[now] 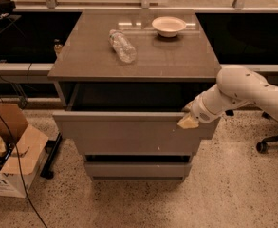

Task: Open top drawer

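The top drawer (129, 129) is a wide grey front panel, pulled out from the cabinet, with a dark gap behind it under the tabletop. Below it sit the mid-sized front with a white speck (143, 148) and the smallest front (136, 169). My gripper (188, 120) is at the upper right corner of the top drawer's front, its cream tips on the top edge. The white arm comes in from the right.
A plastic bottle (122, 45) lies on the grey cabinet top (81, 61), with a white bowl (168, 25) behind it. An open cardboard box (8, 151) and cables are on the floor at left. An office chair base (271, 141) is at right.
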`<action>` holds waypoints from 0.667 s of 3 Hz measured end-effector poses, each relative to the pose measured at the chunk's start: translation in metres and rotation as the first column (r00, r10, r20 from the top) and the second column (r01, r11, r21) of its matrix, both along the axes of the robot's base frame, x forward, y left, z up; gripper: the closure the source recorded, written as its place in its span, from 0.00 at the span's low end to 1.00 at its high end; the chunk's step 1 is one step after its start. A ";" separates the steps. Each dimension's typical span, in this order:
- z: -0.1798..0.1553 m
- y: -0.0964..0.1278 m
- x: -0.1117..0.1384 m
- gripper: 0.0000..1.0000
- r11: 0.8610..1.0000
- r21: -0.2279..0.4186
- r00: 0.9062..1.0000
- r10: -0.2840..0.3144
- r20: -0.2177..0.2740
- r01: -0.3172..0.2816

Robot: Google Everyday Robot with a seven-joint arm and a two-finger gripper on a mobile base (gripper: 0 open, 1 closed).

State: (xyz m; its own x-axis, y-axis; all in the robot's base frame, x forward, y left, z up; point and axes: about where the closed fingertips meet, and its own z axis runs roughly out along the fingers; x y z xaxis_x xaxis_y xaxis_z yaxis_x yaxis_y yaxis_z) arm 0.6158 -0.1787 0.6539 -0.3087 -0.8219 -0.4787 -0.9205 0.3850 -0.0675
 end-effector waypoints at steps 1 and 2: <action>0.007 0.000 0.000 0.68 1.000 0.000 1.000 0.000 0.000 0.000; 0.008 0.000 0.000 0.44 1.000 0.000 1.000 0.000 0.000 0.000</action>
State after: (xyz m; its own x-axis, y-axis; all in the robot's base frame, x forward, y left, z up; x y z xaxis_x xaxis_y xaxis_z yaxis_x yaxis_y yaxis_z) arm 0.6157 -0.1786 0.6616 -0.3087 -0.8220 -0.4786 -0.9205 0.3849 -0.0672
